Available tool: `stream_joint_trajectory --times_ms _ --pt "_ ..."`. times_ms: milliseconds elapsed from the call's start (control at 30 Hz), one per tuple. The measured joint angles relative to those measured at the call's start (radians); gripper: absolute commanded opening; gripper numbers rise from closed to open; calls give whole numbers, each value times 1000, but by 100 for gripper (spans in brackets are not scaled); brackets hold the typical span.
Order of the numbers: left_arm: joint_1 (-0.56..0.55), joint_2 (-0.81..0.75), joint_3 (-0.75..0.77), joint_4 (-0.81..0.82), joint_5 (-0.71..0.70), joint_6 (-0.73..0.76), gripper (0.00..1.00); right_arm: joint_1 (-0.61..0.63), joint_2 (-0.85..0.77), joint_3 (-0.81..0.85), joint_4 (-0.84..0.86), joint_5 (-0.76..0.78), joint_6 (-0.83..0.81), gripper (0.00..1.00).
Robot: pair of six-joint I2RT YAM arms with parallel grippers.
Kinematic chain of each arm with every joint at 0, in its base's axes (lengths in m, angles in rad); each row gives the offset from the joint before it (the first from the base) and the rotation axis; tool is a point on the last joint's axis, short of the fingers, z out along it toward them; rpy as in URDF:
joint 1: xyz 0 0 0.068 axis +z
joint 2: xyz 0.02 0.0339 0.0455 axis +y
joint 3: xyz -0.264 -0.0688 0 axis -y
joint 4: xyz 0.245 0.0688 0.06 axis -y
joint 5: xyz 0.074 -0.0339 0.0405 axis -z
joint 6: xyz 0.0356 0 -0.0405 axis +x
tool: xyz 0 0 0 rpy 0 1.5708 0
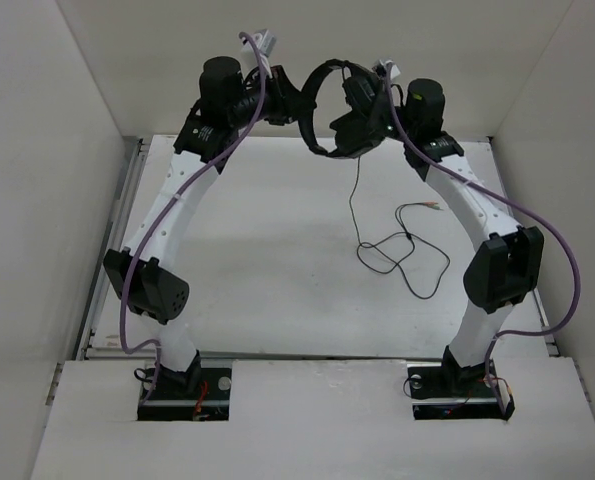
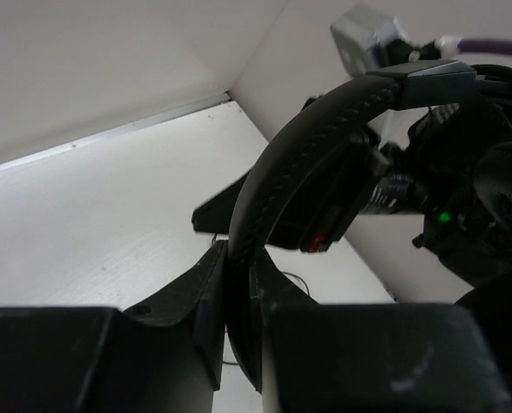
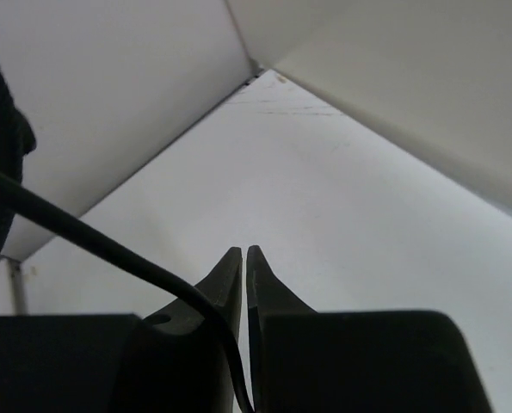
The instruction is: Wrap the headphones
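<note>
The black headphones (image 1: 322,110) hang in the air at the far back of the table, between both wrists. My left gripper (image 1: 295,100) is shut on the headband (image 2: 307,155), which runs down between its jaws (image 2: 237,258); an earcup (image 2: 342,206) hangs just beyond. My right gripper (image 1: 375,108) is by the earcups, its jaws (image 3: 243,251) closed on the thin black cable (image 3: 109,249), which passes between them near their base. The cable (image 1: 357,200) drops to the table and lies in loose loops (image 1: 407,255), ending in coloured plugs (image 1: 432,206).
White walls (image 1: 37,200) enclose the table on the left, back and right. Thick purple arm cables (image 1: 567,280) loop beside both arms. The right arm's wrist (image 2: 479,198) is close to the left gripper. A raised white ledge (image 1: 307,400) holds the arm bases.
</note>
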Motion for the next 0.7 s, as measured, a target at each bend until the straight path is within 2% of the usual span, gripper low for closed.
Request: stream_joint_trajectory --times_ms 267,467,700 --pt "33 43 98 10 -11 -17 0 14 -10 -155 216 -111 313 28" --pt "66 64 179 16 -48 -16 0 51 -11 -247 359 -147 499 31" --pt "103 94 265 21 -117 8 0 127 -11 -341 487 -173 622 33"
